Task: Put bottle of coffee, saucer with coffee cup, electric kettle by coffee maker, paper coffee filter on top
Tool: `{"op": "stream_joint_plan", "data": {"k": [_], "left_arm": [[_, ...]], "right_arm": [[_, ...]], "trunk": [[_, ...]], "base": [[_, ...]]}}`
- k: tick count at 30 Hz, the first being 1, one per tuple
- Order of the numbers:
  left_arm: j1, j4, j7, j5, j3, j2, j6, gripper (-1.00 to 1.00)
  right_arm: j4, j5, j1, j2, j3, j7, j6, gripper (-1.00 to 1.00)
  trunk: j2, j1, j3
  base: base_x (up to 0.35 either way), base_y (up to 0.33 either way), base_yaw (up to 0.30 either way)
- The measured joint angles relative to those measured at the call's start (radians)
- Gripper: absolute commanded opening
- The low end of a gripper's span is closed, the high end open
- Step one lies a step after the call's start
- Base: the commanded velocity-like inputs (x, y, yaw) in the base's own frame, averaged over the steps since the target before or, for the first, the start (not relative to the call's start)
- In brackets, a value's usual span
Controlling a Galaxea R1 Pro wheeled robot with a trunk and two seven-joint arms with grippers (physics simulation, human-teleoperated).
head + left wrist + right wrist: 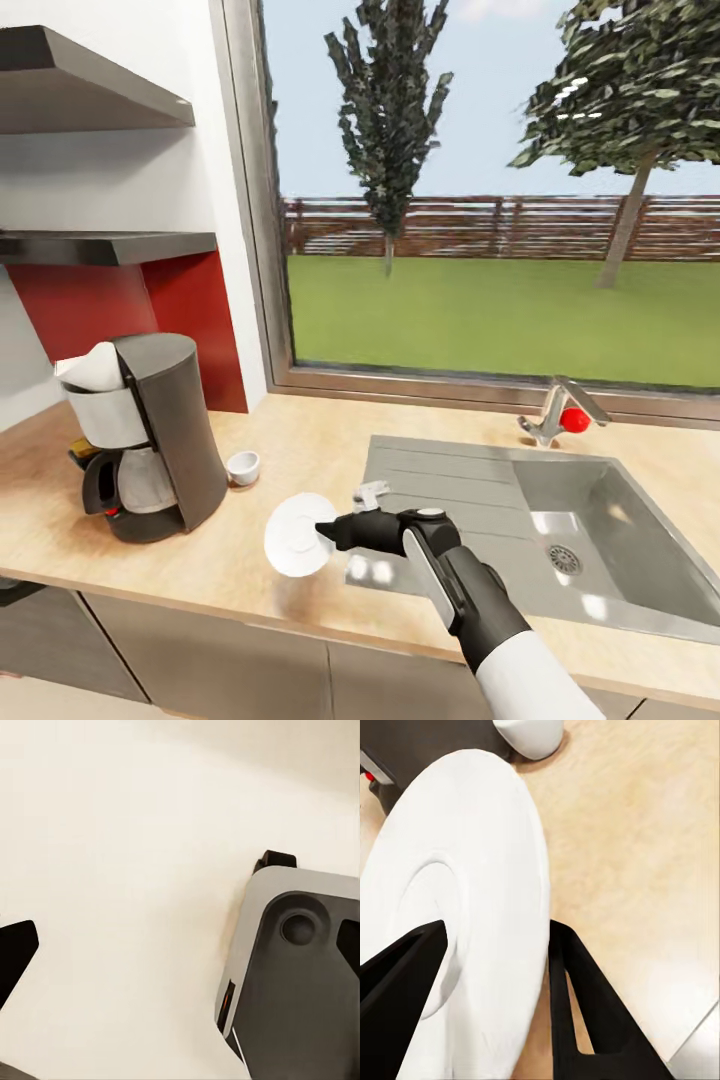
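Gripping the saucer by its rim, the right gripper has its two fingers pinching either face of the plate, which stands tilted over the countertop. Edge-on like that, it looks meant for carrying, not yet for setting down. Beyond the fingertips sits the coffee cup, just beside the coffee maker with a paper filter already on top. Left gripper: can't tell its state.

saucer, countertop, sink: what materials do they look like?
Saucer, held in the right pincer: glossy white, likely glazed ceramic; smooth, with soft shading.
Countertop: pale wood or wood-look laminate, matte; faint grain streaks.
Sink: brushed grey metal, probably stainless steel; dull sheen, ribbed drainboard.
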Motion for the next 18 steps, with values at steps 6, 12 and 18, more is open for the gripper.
{"op": "stream_joint_plan", "data": {"k": [6, 12, 18], "left_arm": [[0.000, 0.000, 0.000, 0.007, -0.001, -0.001, 0.000, 1.00], [0.004, 0.002, 0.000, 0.000, -0.001, 0.008, 0.000, 1.00], [0.015, 0.002, -0.001, -0.001, -0.003, 0.009, 0.001, 1.00]], "right_arm": [[0.001, -0.001, 0.000, 0.000, -0.004, 0.000, 0.002, -1.00], [0.003, -0.001, 0.000, 0.000, -0.096, 0.000, 0.004, -1.00], [0.015, 0.001, 0.000, 0.000, -0.103, 0.000, 0.003, -1.00]], "trunk": [[0.000, 0.000, 0.000], [-0.001, 0.000, 0.000], [0.000, 0.000, 0.000]], "base": [[0.002, 0.215, 0.000], [0.000, 0.200, 0.000], [0.037, 0.069, 0.000]]}}
